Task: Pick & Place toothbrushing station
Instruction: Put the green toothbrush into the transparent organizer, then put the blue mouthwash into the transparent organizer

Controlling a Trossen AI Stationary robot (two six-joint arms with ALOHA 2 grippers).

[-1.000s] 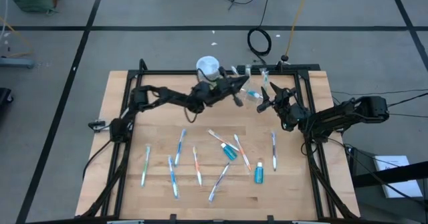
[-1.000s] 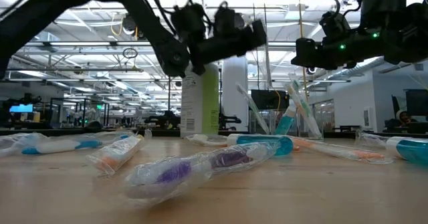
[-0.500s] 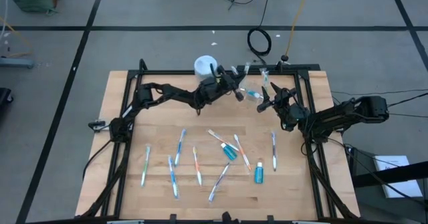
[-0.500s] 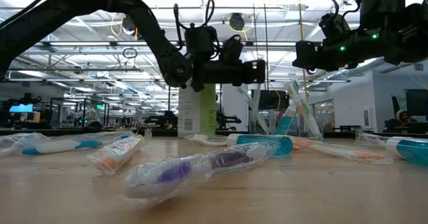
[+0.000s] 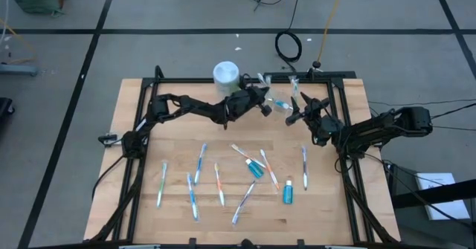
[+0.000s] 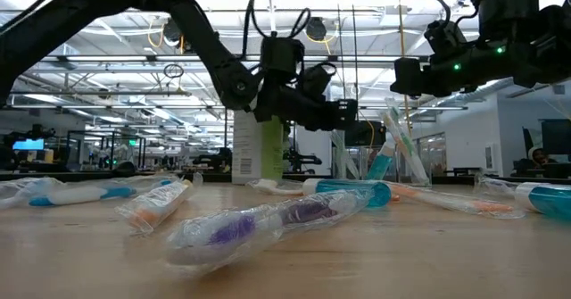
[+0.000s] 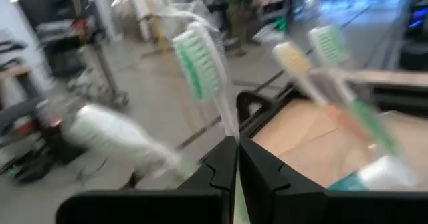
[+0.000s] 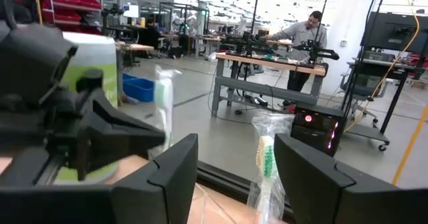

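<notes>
A clear cup [image 5: 282,105] with several toothbrushes and a teal tube stands at the table's far side, between my two grippers; it also shows in the low view [image 6: 393,152]. My left gripper [image 5: 265,106] is just left of it, shut on a wrapped toothbrush with green bristles [image 7: 200,60]. My right gripper [image 5: 296,109] hovers open and empty just right of the cup, above it in the low view [image 6: 406,74]. Several more wrapped toothbrushes [image 5: 201,162] and two teal tubes [image 5: 255,167] lie flat on the wood. My left gripper pinches the toothbrush's handle [image 7: 231,132] between its two shut fingers, below the bristle head. The head sticks out past the fingertips. In the right wrist view the brush [image 8: 164,97] stands upright, head up, clear of the table.
A white and green canister [image 5: 226,73] stands at the far edge behind my left arm. A black frame rail [image 5: 223,82] runs along the table's far side. The near half of the table holds the loose brushes and a tube [image 5: 288,192].
My left gripper, shut on the toothbrush, has come down and tipped its fingers lower, ending beside the cup. The white canister has shifted a little toward the table's left edge. My right gripper has kept still.
</notes>
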